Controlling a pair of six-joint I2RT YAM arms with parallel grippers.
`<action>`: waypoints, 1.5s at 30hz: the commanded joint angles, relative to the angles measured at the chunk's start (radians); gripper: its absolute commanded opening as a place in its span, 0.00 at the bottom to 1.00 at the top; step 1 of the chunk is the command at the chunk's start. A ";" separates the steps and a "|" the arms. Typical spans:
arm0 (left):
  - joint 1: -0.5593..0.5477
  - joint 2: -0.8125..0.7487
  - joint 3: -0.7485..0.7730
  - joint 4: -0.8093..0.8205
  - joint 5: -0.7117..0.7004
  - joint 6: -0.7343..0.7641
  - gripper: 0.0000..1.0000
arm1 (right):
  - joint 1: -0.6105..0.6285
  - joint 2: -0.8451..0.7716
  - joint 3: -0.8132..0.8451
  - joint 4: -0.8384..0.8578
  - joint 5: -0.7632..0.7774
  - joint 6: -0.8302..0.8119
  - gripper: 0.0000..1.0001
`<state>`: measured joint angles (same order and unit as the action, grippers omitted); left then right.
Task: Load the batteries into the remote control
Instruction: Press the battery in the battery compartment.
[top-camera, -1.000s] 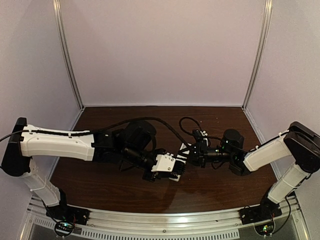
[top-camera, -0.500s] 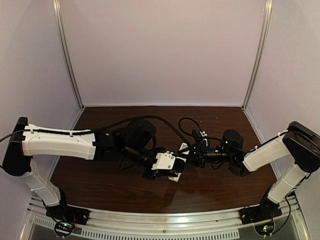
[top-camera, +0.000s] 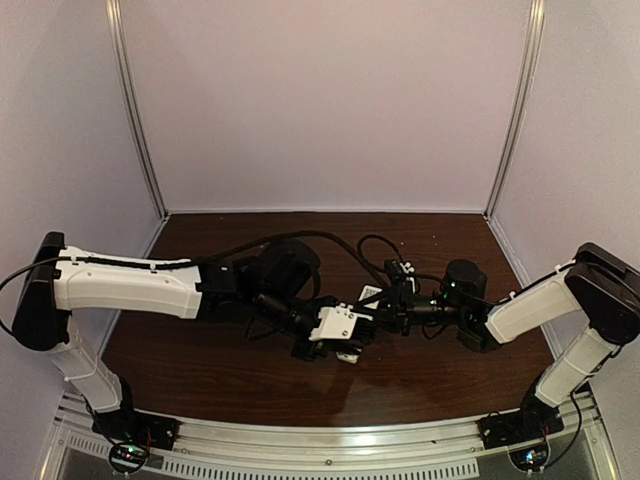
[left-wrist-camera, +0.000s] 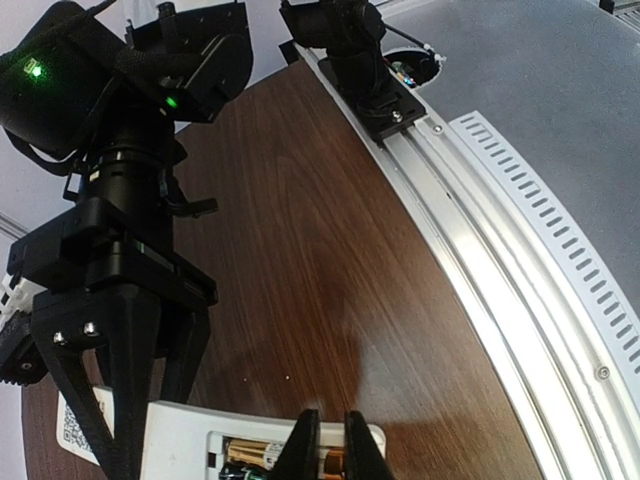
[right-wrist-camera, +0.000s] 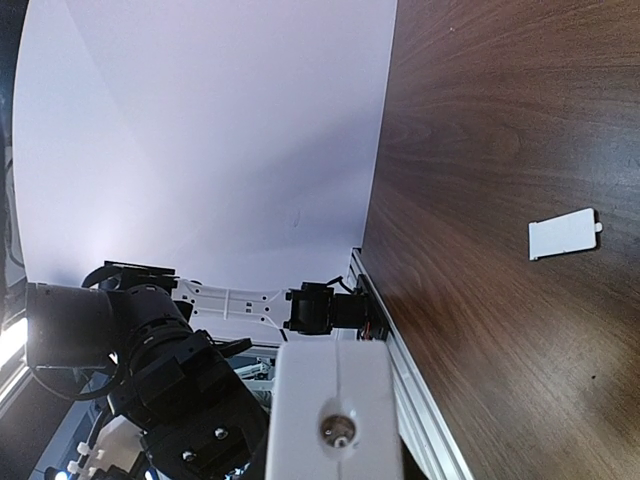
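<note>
I am working from the left wrist view, since everything that matters sits along its bottom edge. The remote lies there with its long axis running left to right across the picture. Its battery bay is open and faces the camera. The bay is directly under the left gripper, so that arm is the nearer one for the loading move. From above the two grippers meet over the middle of the table, but the remote is mostly hidden under them.

The left fingers are drawn almost together with only a narrow slot between them. A gold-brown battery shows in that slot, right at the bay's near end. I take it to be in the bay, lying along the remote's length, though the frame edge cuts off most of it. A second battery also lies in the bay just to its left.

The right gripper reaches in from the far side with its fingers straddling the remote's other end. It is clamped on the remote and steadying it, as far as I can judge.

The next move looks like a short push straight down into the bay.

The white cover lies flat on the table, well apart from both grippers.
</note>
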<state>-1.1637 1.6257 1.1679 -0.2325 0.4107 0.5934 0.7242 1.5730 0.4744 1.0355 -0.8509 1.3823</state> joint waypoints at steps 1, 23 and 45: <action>0.029 0.028 0.017 0.022 -0.005 -0.025 0.11 | 0.014 -0.016 0.023 0.052 -0.008 0.006 0.00; 0.103 0.058 -0.031 0.100 0.086 -0.066 0.08 | 0.038 -0.014 0.040 0.188 -0.039 0.062 0.00; 0.045 -0.001 0.004 0.028 0.014 -0.068 0.22 | 0.001 -0.017 0.010 0.096 -0.001 0.008 0.00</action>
<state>-1.0649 1.6608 1.1576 -0.0891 0.5251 0.5171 0.7422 1.5730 0.4797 1.0683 -0.8421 1.4086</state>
